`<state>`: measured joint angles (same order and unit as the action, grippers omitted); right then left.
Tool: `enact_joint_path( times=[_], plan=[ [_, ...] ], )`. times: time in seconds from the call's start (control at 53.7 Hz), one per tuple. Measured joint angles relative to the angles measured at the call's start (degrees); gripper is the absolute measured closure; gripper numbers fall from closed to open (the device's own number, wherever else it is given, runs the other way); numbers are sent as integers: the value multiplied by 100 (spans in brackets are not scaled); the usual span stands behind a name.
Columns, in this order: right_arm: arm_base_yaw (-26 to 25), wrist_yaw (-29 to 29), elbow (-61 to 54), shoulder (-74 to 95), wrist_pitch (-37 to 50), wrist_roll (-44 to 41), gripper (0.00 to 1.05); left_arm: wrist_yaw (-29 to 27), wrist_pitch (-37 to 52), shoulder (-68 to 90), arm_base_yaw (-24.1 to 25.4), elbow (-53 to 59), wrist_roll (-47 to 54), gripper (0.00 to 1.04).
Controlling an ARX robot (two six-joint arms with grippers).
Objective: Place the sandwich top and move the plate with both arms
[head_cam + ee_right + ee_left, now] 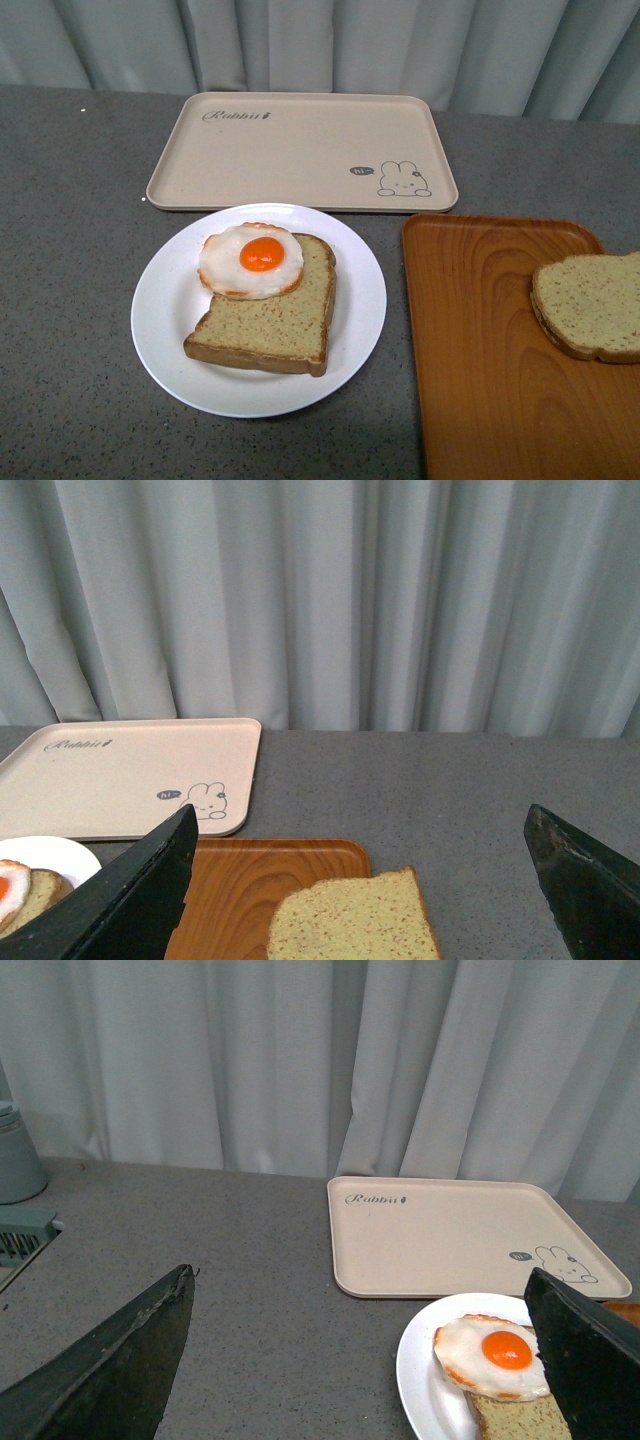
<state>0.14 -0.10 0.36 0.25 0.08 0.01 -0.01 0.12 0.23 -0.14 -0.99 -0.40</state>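
Note:
The sandwich top [590, 303], a tan speckled bread slice, lies on the orange wood-grain tray [480, 340] at the right. It also shows in the right wrist view [355, 920], between the open fingers of my right gripper [360, 880], which hangs above it and is empty. The white plate [165, 300] sits at the centre. It bears a similar slice [275, 325] with a fried egg [252, 260] on it. My left gripper [360, 1360] is open and empty over the table, left of the plate [425, 1360]. Neither arm shows in the front view.
A beige rabbit-marked tray [300, 150] lies behind the plate, empty. A grey curtain [400, 40] closes the back of the grey table. In the left wrist view a pale grey-green container [15, 1160] and a teal object [25, 1235] stand at the far left.

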Motion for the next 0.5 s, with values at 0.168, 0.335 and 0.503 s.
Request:
enact_joint_path(
  times=[0.168,0.335,0.503],
  plan=[
    [0,0,-2,0,0,0,9,2,0,0,0,0,2,6],
    [0,2,0,0,0,0,9,0,0,0,0,0,0,6],
    [0,0,0,0,0,0,9,0,0,0,0,0,2,6]
  ],
)
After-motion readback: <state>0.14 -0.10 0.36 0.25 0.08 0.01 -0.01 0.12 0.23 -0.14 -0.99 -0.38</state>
